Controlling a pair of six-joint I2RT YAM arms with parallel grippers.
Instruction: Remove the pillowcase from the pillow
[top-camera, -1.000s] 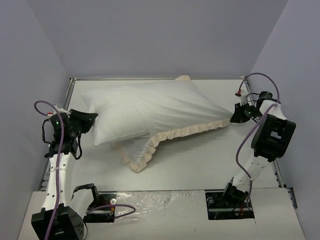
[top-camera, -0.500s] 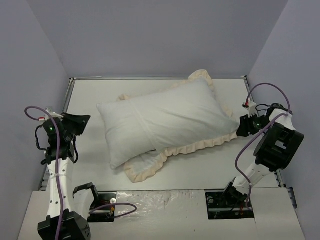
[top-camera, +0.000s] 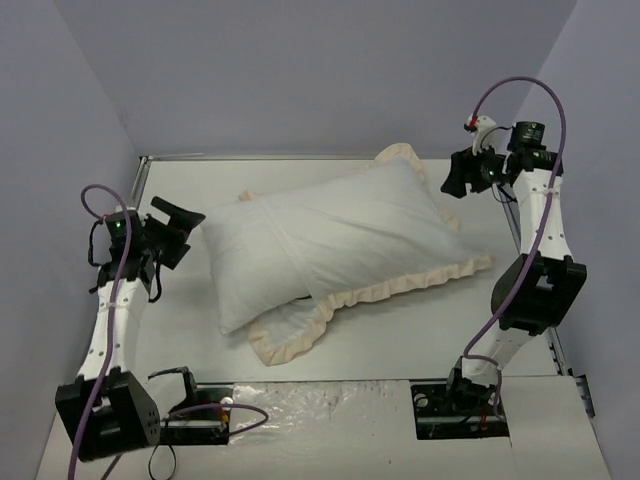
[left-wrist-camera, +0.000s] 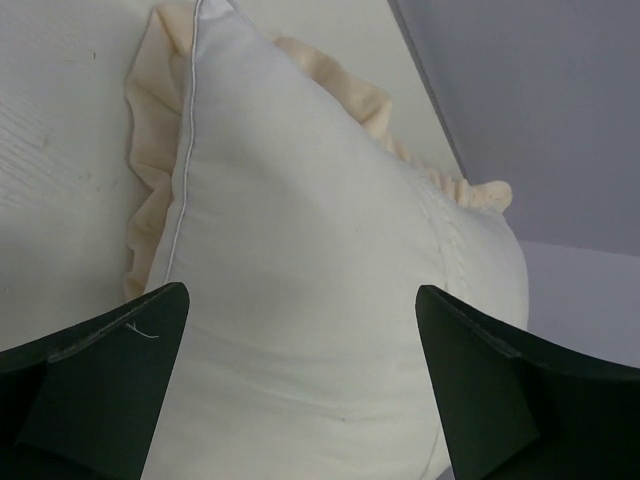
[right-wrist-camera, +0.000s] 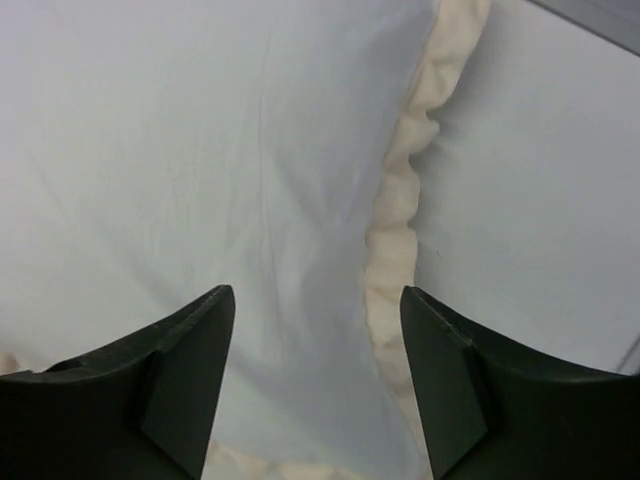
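The pillow (top-camera: 255, 255) lies slantwise on the table, its plain white left end showing. The pillowcase (top-camera: 385, 225) covers its right part, white face up, and a cream frill (top-camera: 400, 288) runs along the front, right and back edges. A frilled corner (top-camera: 285, 335) sticks out under the pillow at the front. My left gripper (top-camera: 183, 228) stands open just left of the pillow's end, which fills the left wrist view (left-wrist-camera: 320, 250) between wide-apart fingers. My right gripper (top-camera: 455, 180) hangs open above the back right frill (right-wrist-camera: 400, 220), holding nothing.
The white table (top-camera: 400, 340) is walled by grey-violet panels at the back and sides. Metal rails (top-camera: 140, 190) run along its left and right edges. A crinkled plastic sheet (top-camera: 310, 395) covers the near edge between the arm bases.
Both grippers have opened and let go of the fabric. The pillow has settled flat on the table. My right arm has lifted up and back; the left gripper has come back toward the pillow's end.
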